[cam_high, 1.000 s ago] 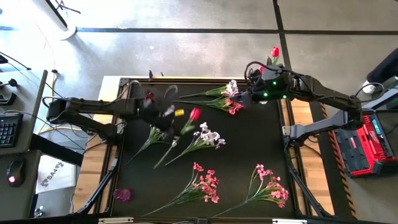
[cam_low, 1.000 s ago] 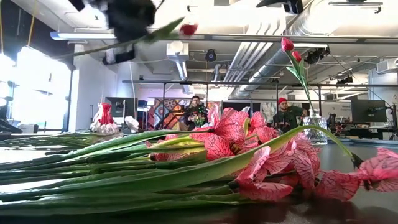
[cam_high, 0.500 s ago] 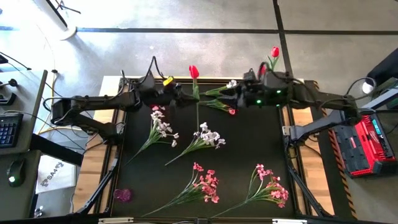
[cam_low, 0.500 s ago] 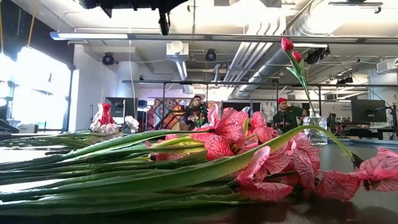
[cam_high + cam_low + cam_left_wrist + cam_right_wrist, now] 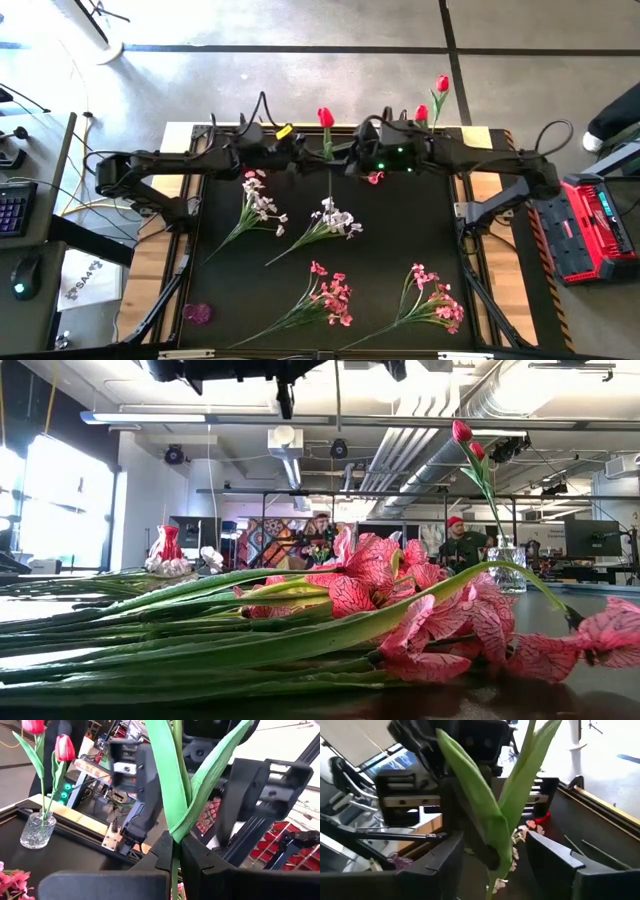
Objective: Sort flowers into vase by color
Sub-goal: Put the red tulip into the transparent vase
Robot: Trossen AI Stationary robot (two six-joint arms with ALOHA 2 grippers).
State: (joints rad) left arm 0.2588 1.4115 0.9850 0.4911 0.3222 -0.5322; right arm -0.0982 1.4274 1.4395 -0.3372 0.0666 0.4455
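Note:
A red tulip [image 5: 325, 117] on a long green stem stands upright above the table's far middle, my left gripper [image 5: 320, 158] shut on it. My right gripper [image 5: 495, 840] is open, its fingers on either side of the tulip's stem and leaves [image 5: 492, 827] without touching them. A glass vase [image 5: 37, 830] at the far right holds two red tulips [image 5: 441, 85]. White sprays [image 5: 258, 205] [image 5: 335, 218] and pink sprays [image 5: 330, 295] [image 5: 435, 300] lie flat on the black table top. My left gripper pinches the tulip's stem [image 5: 174, 856] between its two fingers, just below where the two leaves branch off. The fingers come in level from the table's left and lie across the stem. The tulip is upright, bloom on top, lifted clear of the table.
One more small spray [image 5: 375, 178] lies under my right arm. A small purple thing [image 5: 197, 313] sits at the near left corner. The table's raised frame [image 5: 190, 130] runs around the black top. In the low view, people sit in the room beyond.
My left gripper has carried the red tulip up and toward the table's far edge and right, tipping it from slanting low over the table to upright. My right gripper has moved toward the table's left, up to the tulip's stem, staying open.

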